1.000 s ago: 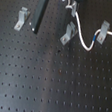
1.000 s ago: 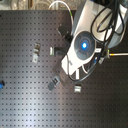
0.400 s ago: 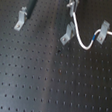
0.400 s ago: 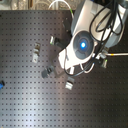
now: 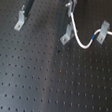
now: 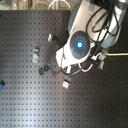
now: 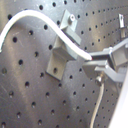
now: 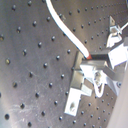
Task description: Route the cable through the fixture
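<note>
The thin white cable [image 5: 79, 40] sags limp and light, so the gripper [image 8: 95, 59], apparently pinched narrow on it, should hold close beside the bracket [image 5: 66, 36].

The counter [image 5: 48, 86] is a dark board with a regular grid of small holes, seen in both exterior views. In the second exterior view a pale strip [image 6: 7, 5] runs behind its far edge. Soft light gives it a faint shine.
</note>
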